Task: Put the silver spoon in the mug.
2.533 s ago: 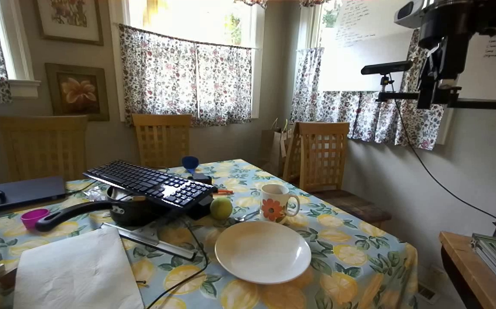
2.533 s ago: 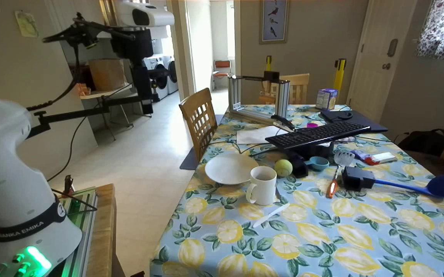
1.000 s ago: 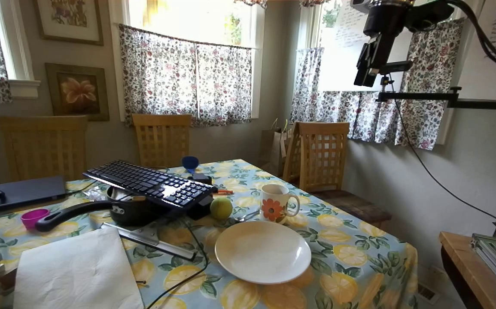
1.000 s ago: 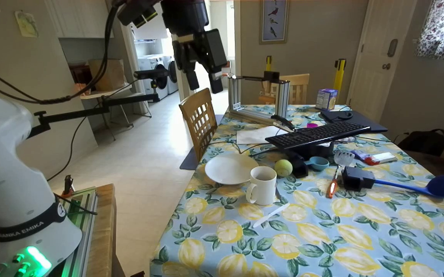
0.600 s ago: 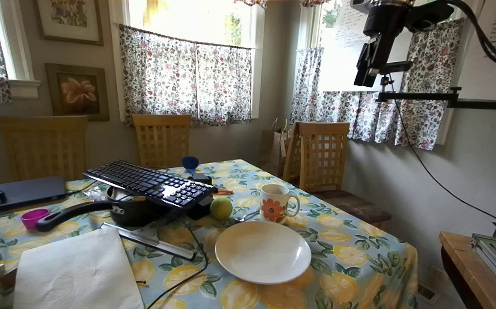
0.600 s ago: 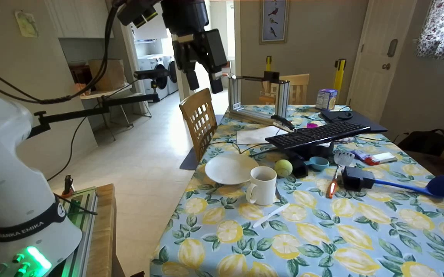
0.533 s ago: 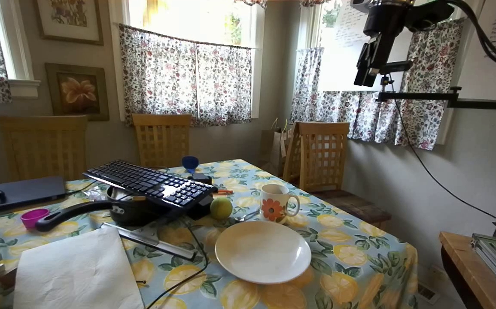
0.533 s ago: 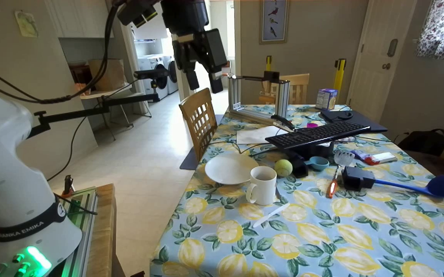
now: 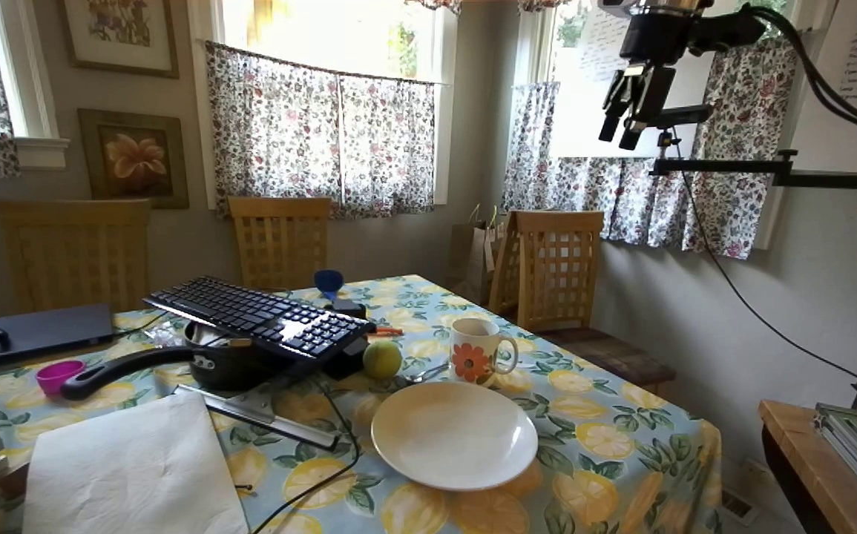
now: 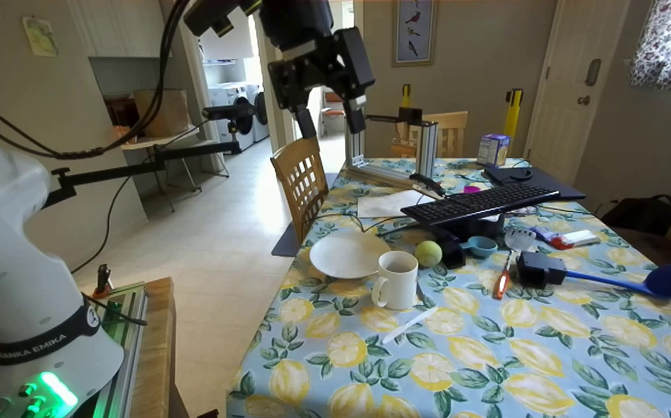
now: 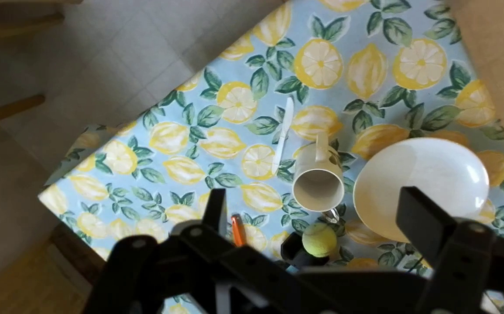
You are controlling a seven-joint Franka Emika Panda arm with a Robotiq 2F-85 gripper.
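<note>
the gripper (image 10: 331, 123) hangs high, well above the mug (image 10: 398, 281) and well apart from it, jaws spread wide, nothing between them! and there's the spoon (image 11: 331, 215), low beside the mug on the side away from its handle; touching or just clear, i can't tell. so the step in hand should be the reach, the spoon not yet lifted. the good line: come down on the mug's spoon side, jaws turned to straddle the narrow part, and pinch straight across it, slow and low. easy there, because the mug could tip if it's clipped, and the ball (image 11: 319, 240), near the mug on the same side, could roll. then up, well clear of the mug's rim, before any crossing over. now the lie: flat, it seems, long axis slanting past the mug's side, wider end pointing, i think, out from the mug between ball and plate (image 9: 454, 437), the rest partly hidden by the mug, so the bowl end is a guess
</note>
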